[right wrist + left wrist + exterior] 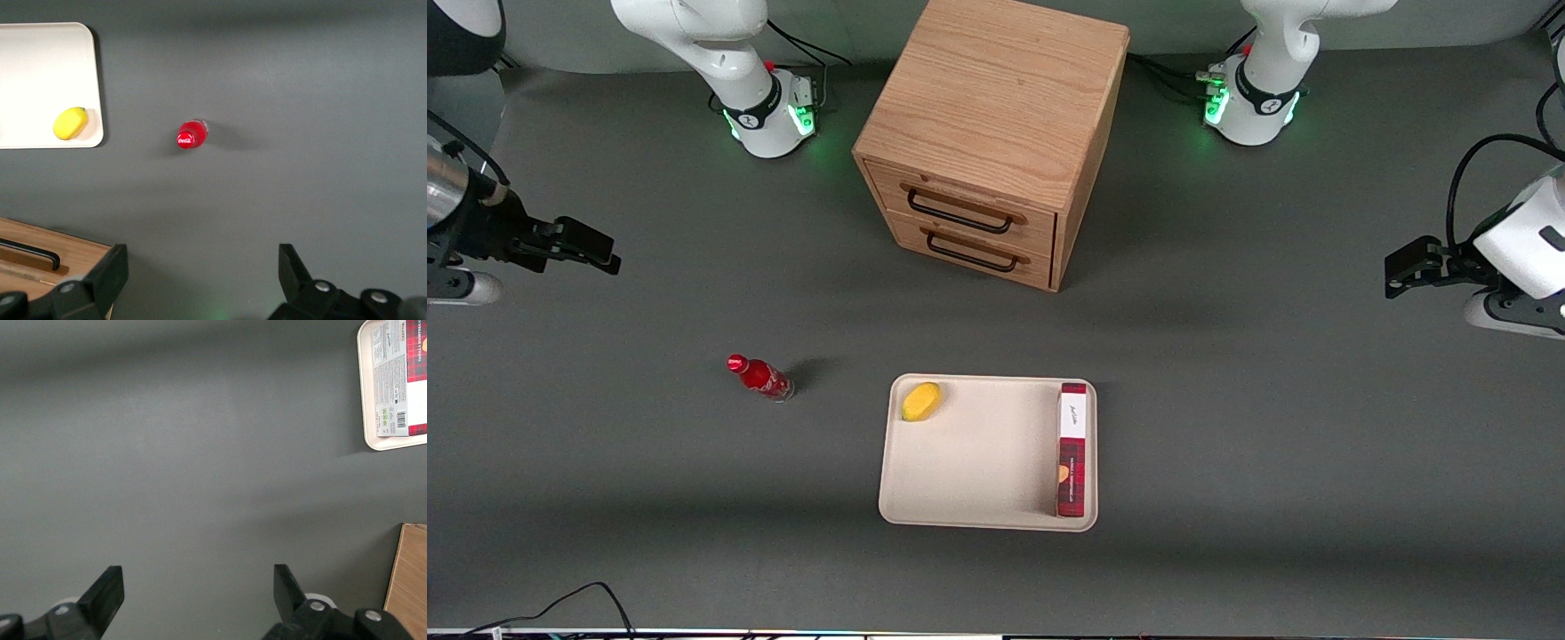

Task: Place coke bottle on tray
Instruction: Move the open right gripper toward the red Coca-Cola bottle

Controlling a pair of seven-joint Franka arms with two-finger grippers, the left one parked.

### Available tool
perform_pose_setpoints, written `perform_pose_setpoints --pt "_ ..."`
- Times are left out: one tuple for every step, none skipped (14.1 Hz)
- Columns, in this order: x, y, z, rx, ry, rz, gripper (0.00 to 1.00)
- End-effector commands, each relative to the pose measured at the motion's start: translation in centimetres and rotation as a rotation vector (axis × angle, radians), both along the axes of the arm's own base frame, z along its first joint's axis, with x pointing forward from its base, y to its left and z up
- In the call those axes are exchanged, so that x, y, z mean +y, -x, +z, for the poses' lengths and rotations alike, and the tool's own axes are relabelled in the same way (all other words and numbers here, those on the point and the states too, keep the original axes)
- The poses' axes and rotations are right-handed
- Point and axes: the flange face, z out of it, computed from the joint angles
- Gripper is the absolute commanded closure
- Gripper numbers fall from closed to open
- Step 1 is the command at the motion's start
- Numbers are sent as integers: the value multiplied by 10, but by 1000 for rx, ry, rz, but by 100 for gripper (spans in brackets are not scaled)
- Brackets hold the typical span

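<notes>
Two task objects are shown: a cream tray (969, 471), and a coke bottle (760, 377) standing upright on the table beside it. From the empty, open gripper (591, 247), the bottle lies at roughly four o'clock, well apart.

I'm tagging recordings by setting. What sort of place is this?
Probably a robot lab bench: a plain grey table with props set out on it, a coke bottle, tray and small cabinet. The open gripper hangs above the table.
</notes>
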Motion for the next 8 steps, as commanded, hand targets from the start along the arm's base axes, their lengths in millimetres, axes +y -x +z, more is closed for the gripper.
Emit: perform_pose_setpoints --pt "9 -4 -37 -19 -13 -14 0" --pt "13 -4 -58 -19 -13 -9 0" --pt "18 -7 -75 -37 -10 1 0" --pt "20 -12 -95 -53 -14 10 0" --pt "20 -16 -118 -76 -17 13 0" --pt "20 -18 -147 -93 -17 19 1" --pt "22 -20 -167 -116 -3 32 1" --pt "22 -22 -186 -133 8 43 2"
